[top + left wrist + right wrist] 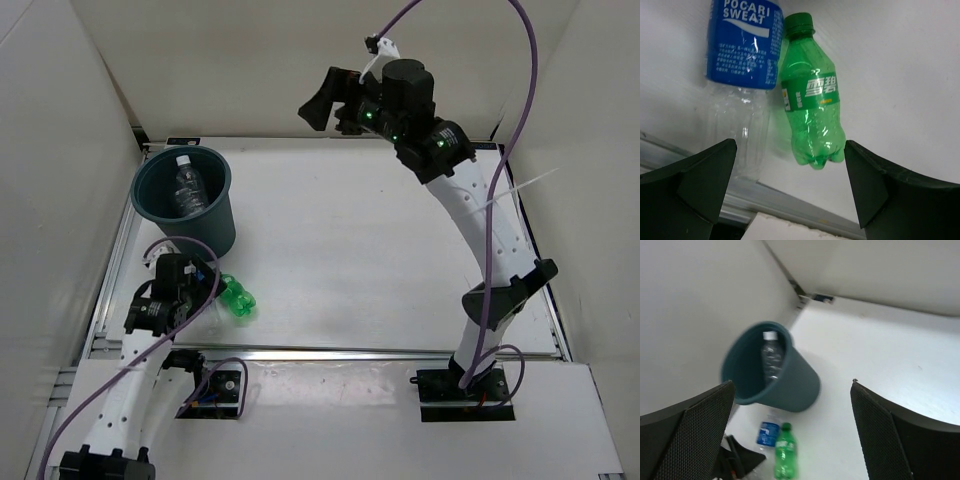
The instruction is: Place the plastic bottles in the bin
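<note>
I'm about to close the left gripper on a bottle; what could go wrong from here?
The green bottle and the blue-label bottle lie side by side under the open left gripper, so closing may catch both or squirt one away. A nudged bottle could roll to the near-edge rail. The bin stands close to that arm; a swing might bump it.

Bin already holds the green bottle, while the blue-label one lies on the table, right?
No. The bin holds a clear white-capped bottle; the green bottle lies on the table beside the blue-label one, as the left wrist view shows.
</note>
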